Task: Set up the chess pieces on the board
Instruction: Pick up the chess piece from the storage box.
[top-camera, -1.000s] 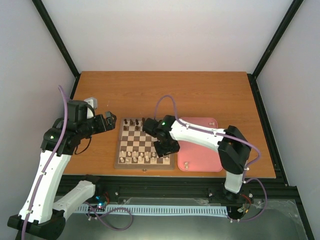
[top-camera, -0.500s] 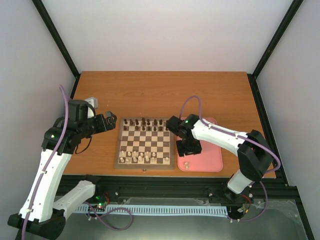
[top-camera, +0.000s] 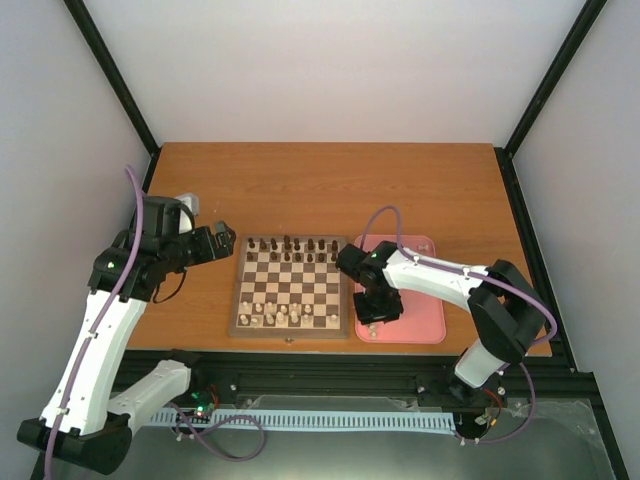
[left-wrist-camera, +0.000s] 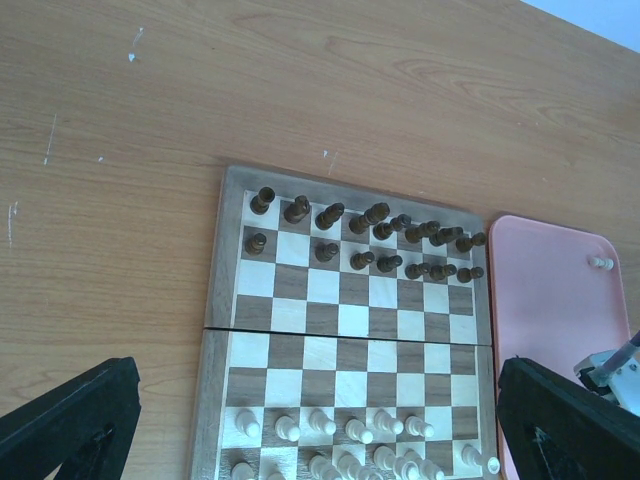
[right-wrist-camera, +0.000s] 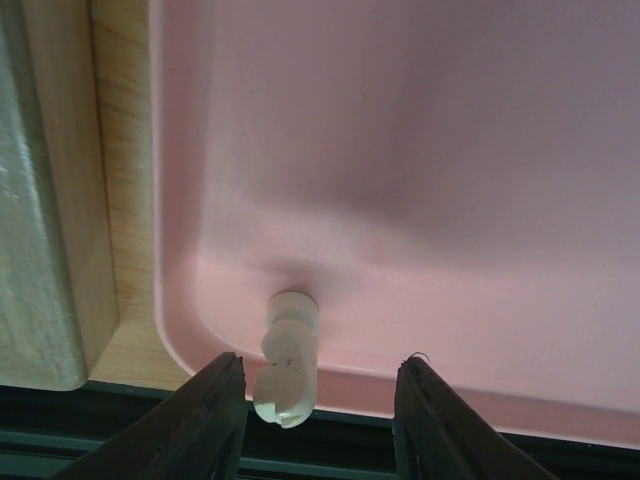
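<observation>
Top camera looks down from behind; left wrist overlooks board (left-wrist-camera: 350, 320), tray (left-wrist-camera: 545, 310); right wrist hugs tray.

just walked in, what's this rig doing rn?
Chess setup, well along. The right gripper is low over the pink tray, jaws open either side of a cream-white chess piece in its near-left corner, not closed yet. The left gripper hangs open left of the board, holding nothing. Dark chessmen line the far rows; cream chessmen stand on the near rows.

board (left-wrist-camera: 350, 320) middle: bare ranks, passable
tray (right-wrist-camera: 450, 150) corner: cream piece (right-wrist-camera: 288, 360) between right gripper (right-wrist-camera: 318, 360) spread jaws, rim close
</observation>
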